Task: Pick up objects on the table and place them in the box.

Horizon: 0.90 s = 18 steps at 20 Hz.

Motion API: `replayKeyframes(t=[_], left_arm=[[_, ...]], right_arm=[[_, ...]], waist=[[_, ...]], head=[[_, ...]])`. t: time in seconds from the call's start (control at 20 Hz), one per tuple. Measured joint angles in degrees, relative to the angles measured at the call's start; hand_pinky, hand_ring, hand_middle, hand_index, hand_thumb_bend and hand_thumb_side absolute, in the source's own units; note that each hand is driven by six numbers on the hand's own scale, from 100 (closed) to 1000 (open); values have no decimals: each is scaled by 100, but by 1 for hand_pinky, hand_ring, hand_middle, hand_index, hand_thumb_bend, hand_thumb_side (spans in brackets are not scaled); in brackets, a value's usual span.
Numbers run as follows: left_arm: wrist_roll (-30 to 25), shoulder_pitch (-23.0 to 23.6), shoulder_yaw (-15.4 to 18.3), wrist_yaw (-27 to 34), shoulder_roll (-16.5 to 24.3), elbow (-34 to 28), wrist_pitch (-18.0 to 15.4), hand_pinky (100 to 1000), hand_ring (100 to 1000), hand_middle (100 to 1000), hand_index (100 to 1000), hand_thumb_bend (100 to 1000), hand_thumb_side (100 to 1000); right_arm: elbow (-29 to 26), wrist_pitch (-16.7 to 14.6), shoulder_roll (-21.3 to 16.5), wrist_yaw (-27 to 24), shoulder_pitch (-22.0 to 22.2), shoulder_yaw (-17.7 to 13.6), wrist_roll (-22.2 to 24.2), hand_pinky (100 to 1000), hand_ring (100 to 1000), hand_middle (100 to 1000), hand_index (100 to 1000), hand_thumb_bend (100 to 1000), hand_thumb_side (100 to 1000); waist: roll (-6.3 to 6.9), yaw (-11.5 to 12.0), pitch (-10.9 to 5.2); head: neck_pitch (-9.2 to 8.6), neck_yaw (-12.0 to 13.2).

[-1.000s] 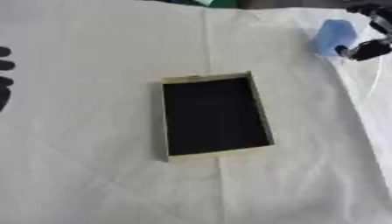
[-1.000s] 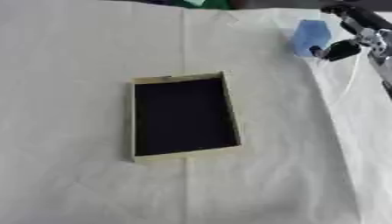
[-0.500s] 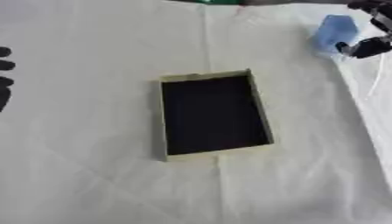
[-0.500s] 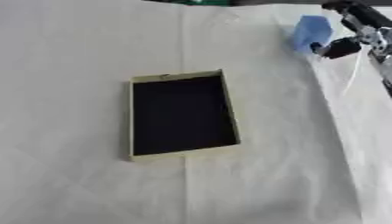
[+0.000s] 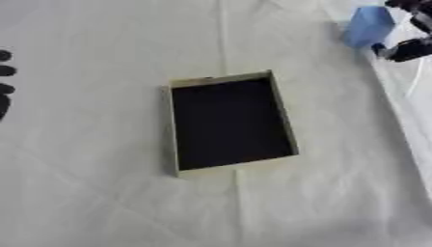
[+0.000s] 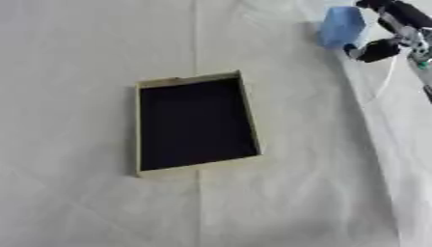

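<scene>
Fingers of our right robot hand (image 6: 390, 29) are open beside a pale blue block (image 6: 341, 26) at the far right of the worktop (image 6: 84, 48), which is draped in white cloth. Our left robot hand (image 5: 4, 84) shows only as dark fingertips at the left edge; we cannot tell its state. Well apart from the block, the box (image 5: 283, 118) sits mid-worktop, its dark inside bare.

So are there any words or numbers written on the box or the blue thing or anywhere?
None can be read in either view.
The box: plain pale rim, dark inside, no writing shows.
The blue object at the right hand: plain blue, no label shows.
The white cloth: no print.
The left hand at the left edge: only dark fingers, no marks.
</scene>
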Motion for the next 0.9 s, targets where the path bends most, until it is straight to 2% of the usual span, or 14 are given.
replayKeyframes(t=[0.35, 0.6, 0.9], left_arm=[[-36, 0, 0, 3, 0, -27, 3, 697, 776, 771, 903, 597, 715], [-42, 0, 0, 4, 0, -27, 0, 697, 775, 770, 903, 597, 715], [-45, 0, -1, 4, 0, -27, -1, 697, 771, 769, 902, 597, 715]], right_arm=[[-2, 34, -2, -16, -2, -30, -260, 907, 913, 776, 904, 267, 167], [-56, 33, -2, 8, -25, -27, -459, 900, 906, 763, 892, 266, 180], [-113, 3, -1, 20, -89, 12, -484, 899, 906, 768, 902, 285, 193]], waist=[[19, -25, 1], [14, -30, 0], [13, -36, -5]], head=[[0, -6], [1, -17], [25, -20]])
